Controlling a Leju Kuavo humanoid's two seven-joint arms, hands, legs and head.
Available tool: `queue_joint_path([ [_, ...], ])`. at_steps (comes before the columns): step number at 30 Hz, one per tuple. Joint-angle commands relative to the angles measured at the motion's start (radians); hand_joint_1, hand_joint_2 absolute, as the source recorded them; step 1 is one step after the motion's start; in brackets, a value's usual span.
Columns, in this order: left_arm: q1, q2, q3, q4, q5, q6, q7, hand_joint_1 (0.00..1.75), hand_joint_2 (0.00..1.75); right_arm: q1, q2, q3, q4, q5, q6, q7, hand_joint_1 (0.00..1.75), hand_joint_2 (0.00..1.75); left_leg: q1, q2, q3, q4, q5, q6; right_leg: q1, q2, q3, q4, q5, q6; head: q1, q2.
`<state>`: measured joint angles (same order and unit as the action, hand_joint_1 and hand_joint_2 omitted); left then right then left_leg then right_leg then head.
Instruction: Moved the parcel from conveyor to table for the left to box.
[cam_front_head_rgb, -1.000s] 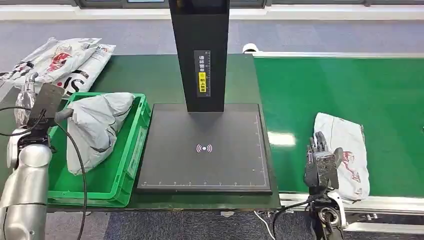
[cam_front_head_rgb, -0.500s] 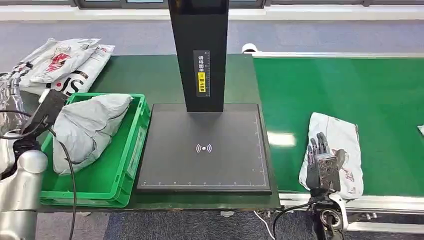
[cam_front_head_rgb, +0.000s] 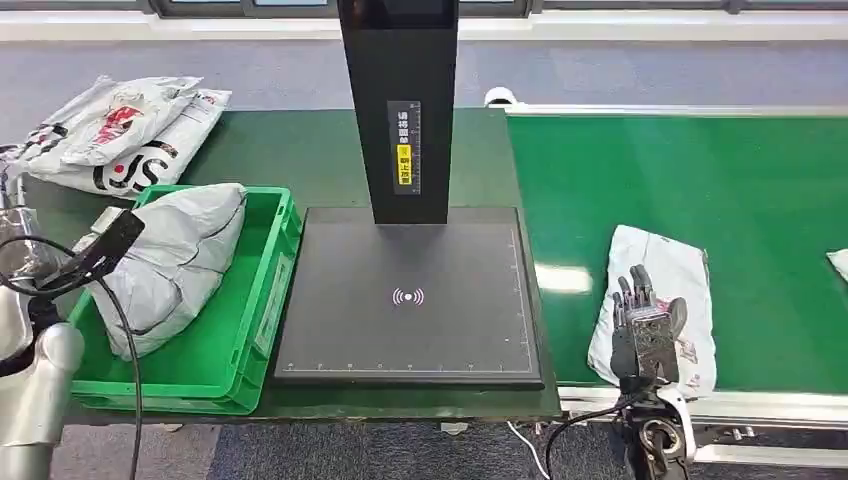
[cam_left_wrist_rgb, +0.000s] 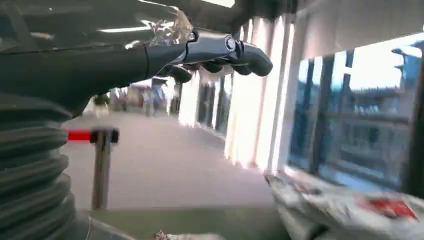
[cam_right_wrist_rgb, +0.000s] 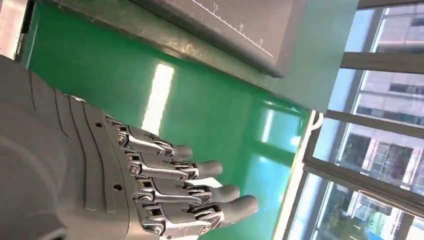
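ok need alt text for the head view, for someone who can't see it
The right robot hand, fingers spread, hovers over a white parcel at the near edge of a green conveyor. Left of the belt, a black scanner pad sits beside a green crate holding a grey parcel.

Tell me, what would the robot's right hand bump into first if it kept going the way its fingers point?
Probably the white parcel on the green conveyor. The right hand hangs at its near end, fingers pointing across it; its height above is unclear.
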<state>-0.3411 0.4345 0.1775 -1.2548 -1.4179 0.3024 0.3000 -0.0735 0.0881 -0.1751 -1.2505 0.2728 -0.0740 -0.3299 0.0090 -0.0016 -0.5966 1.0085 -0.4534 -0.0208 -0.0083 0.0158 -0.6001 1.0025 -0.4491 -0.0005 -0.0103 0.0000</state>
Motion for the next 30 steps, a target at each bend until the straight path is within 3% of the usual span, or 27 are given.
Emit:
queue_joint_path([
  [1,0.098,0.235,-0.166,-0.265,-0.153,0.045,0.365,0.00,1.75,0.002,0.002,-0.007,0.065,-0.022,-0.039,-0.027,0.00,0.00,0.003,0.011,0.004,0.000,-0.005,-0.001,0.003,0.008,0.002,-0.002,0.000,-0.003,0.000,0.000],
  [2,0.085,0.266,-0.203,-0.269,-0.153,0.039,0.398,0.00,1.75,0.012,-0.001,-0.010,0.054,-0.028,-0.039,-0.028,0.00,0.00,0.002,0.008,0.003,0.000,-0.003,0.000,0.002,0.005,0.000,-0.001,-0.001,-0.003,0.000,0.000],
  [4,0.078,0.270,-0.203,-0.264,-0.153,0.043,0.398,0.00,1.75,0.014,-0.003,-0.012,0.050,-0.031,-0.037,-0.027,0.00,0.00,0.003,-0.002,0.005,-0.002,-0.002,0.000,0.003,-0.005,0.005,-0.003,-0.003,-0.003,0.000,0.000],
  [5,0.086,0.278,-0.199,-0.263,-0.153,0.044,0.398,0.00,1.75,0.015,-0.002,-0.011,0.050,-0.031,-0.036,-0.027,0.00,0.00,0.002,0.001,0.002,-0.001,-0.001,-0.001,0.002,-0.001,-0.001,-0.002,-0.001,-0.003,0.000,0.000],
  [6,0.096,0.264,-0.188,-0.264,-0.153,0.045,0.384,0.00,1.75,0.014,-0.001,-0.011,0.053,-0.033,-0.036,-0.027,0.00,0.00,0.001,-0.005,0.002,-0.001,-0.001,-0.001,0.002,-0.006,0.002,-0.002,-0.003,-0.003,0.000,0.000],
  [10,0.166,0.244,-0.141,-0.300,-0.153,-0.032,0.329,0.00,1.75,0.012,0.007,-0.019,0.055,-0.033,-0.034,-0.027,0.00,0.00,0.001,-0.002,0.004,-0.003,-0.001,0.000,0.002,-0.003,0.004,-0.004,-0.003,-0.003,0.000,0.000],
  [15,0.313,0.266,-0.099,-0.405,-0.153,-0.105,0.398,0.00,1.75,0.035,0.023,-0.039,0.030,-0.028,-0.037,-0.030,0.00,0.00,0.001,0.000,0.008,-0.005,-0.002,-0.001,0.002,-0.002,0.007,-0.005,-0.004,-0.003,0.000,0.000],
  [16,0.327,0.266,-0.084,-0.417,-0.153,-0.096,0.398,0.00,1.75,0.039,0.025,-0.041,0.028,-0.029,-0.037,-0.031,0.00,0.00,0.001,0.001,0.003,-0.002,-0.002,-0.002,0.001,0.000,0.002,-0.002,-0.003,-0.003,0.000,0.000],
  [21,0.327,0.266,-0.084,-0.417,-0.153,-0.096,0.398,0.00,1.75,0.039,0.025,-0.041,0.028,-0.029,-0.037,-0.031,0.00,0.00,0.001,-0.001,0.005,-0.003,-0.003,-0.001,0.002,-0.003,0.005,-0.003,-0.004,-0.003,0.000,0.000],
  [26,0.267,0.202,-0.063,-0.379,-0.153,-0.044,0.339,0.00,1.75,0.044,0.028,-0.048,0.021,-0.026,-0.034,-0.030,0.00,0.00,0.001,-0.002,0.009,-0.006,-0.002,-0.001,0.002,-0.004,0.010,-0.006,-0.004,-0.003,0.000,0.000],
  [27,0.200,0.105,-0.090,-0.320,-0.045,-0.116,0.156,0.00,1.75,0.050,0.016,-0.039,0.011,-0.019,-0.033,-0.029,0.00,0.00,0.001,-0.003,0.003,-0.002,-0.001,-0.001,0.001,-0.004,0.003,-0.002,-0.003,-0.003,0.000,0.000],
  [28,0.109,0.010,-0.068,-0.235,-0.074,-0.158,-0.105,0.00,1.75,0.063,0.005,-0.039,-0.008,-0.022,-0.031,-0.029,0.00,0.00,0.001,-0.003,0.005,-0.003,-0.001,-0.001,0.001,-0.005,0.005,-0.003,-0.004,-0.003,0.000,0.000],
  [29,0.013,-0.058,-0.083,-0.127,0.078,-0.225,-0.277,0.00,1.75,0.074,-0.007,-0.050,-0.027,-0.035,-0.015,-0.029,0.00,0.00,0.000,-0.009,0.006,-0.006,0.001,-0.001,0.000,-0.010,0.008,-0.006,-0.003,-0.003,0.000,0.000],
  [30,-0.028,-0.069,-0.109,-0.067,0.071,-0.211,-0.277,0.00,1.75,0.077,-0.010,-0.058,-0.035,-0.040,-0.005,-0.027,0.00,0.00,-0.002,-0.010,0.005,-0.005,0.001,-0.001,-0.001,-0.011,0.005,-0.004,-0.004,-0.003,0.000,0.000],
])
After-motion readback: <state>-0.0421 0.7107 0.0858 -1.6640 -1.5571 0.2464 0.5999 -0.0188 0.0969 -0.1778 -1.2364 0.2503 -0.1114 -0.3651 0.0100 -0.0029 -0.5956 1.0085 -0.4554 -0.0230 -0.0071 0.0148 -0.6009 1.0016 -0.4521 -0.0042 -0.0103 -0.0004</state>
